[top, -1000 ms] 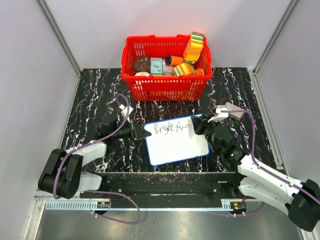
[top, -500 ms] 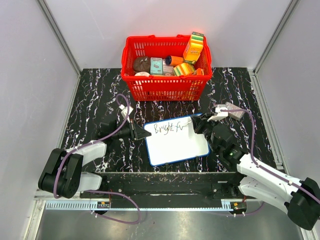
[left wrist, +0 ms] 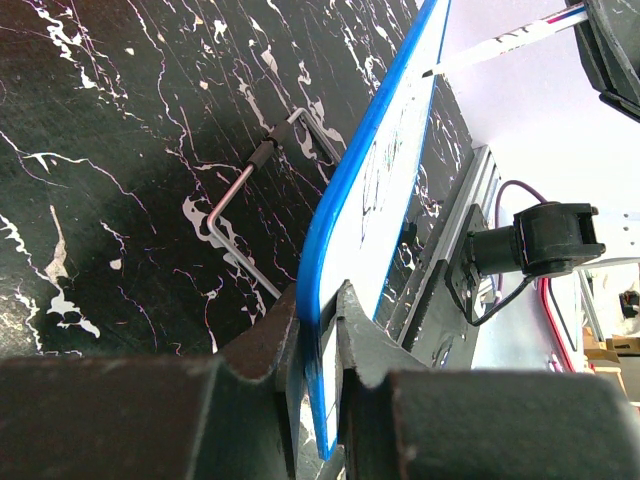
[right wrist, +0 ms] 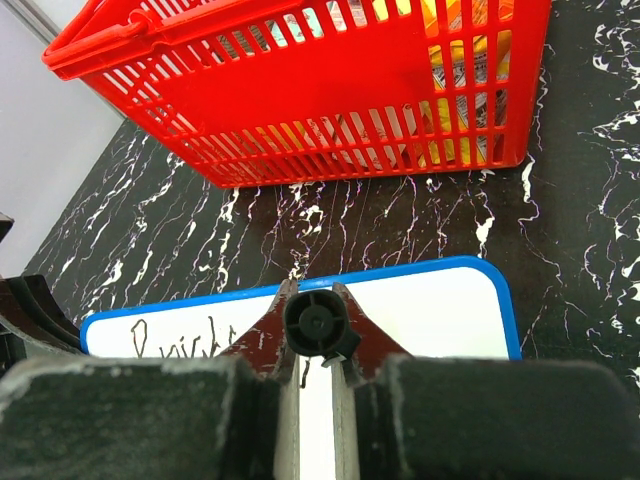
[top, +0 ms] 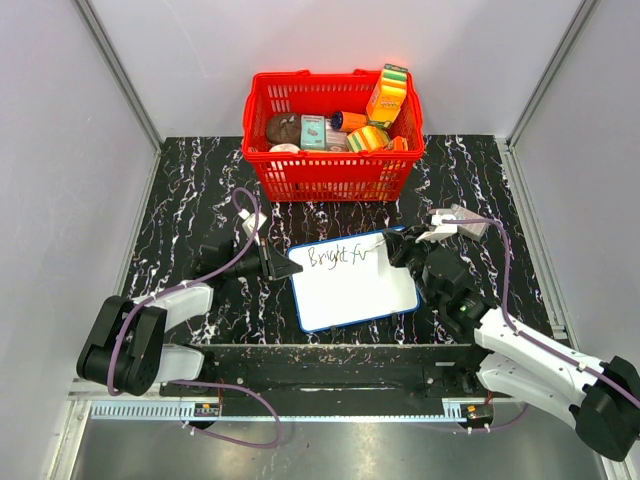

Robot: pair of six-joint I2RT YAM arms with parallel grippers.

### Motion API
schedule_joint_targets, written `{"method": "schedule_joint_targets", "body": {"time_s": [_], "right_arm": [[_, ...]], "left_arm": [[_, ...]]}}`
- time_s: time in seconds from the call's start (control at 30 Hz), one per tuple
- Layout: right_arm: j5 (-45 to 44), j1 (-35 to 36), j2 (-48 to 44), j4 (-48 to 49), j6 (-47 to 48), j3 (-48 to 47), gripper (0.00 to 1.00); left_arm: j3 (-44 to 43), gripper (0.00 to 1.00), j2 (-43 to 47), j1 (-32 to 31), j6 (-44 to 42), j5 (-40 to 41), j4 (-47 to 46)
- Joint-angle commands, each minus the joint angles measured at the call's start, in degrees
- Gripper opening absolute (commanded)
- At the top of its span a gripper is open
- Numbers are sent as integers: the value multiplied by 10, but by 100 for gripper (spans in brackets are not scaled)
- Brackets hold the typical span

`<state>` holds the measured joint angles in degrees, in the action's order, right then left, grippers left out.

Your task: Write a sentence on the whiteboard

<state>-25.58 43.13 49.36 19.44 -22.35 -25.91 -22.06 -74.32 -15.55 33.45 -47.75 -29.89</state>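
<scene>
Well, from above, the whiteboard [top: 352, 280] is held at a tilt over the black marbled table [top: 190, 180], just in front of the red basket [top: 330, 175] and turned a little askew. The sentence [top: 340, 257] runs along its far edge and reads "Bright fu". The left gripper [top: 275, 262] sits at the board's left corner, and the right gripper [top: 400, 250] is over its right end, by the last letter.

From the left wrist, the left gripper [left wrist: 320, 310] has both fingers pinched tight on the blue rim of the whiteboard [left wrist: 385, 170]. A marker [left wrist: 500, 45] reaches down to the white face at the far end. A thin bent metal rod [left wrist: 240, 200] lies on the table just beside the rim.

From the right wrist, the right gripper [right wrist: 310, 300] is clamped on the marker [right wrist: 318, 325], whose round black end shows between the fingers, above the whiteboard [right wrist: 430, 310]. The start of the sentence [right wrist: 180, 340] shows at lower left, with the red basket [right wrist: 330, 100] beyond
</scene>
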Motion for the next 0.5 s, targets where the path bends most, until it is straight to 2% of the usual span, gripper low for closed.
{"method": "schedule_joint_targets", "body": {"time_s": [0.0, 0.47], "right_arm": [[-6, 2, -6, -19, 5, -3, 0], [18, 1, -23, -48, -18, 14, 0]], "left_arm": [[-3, 0, -14, 7, -72, 74, 16], [-3, 0, -17, 7, -72, 72, 15]]}}
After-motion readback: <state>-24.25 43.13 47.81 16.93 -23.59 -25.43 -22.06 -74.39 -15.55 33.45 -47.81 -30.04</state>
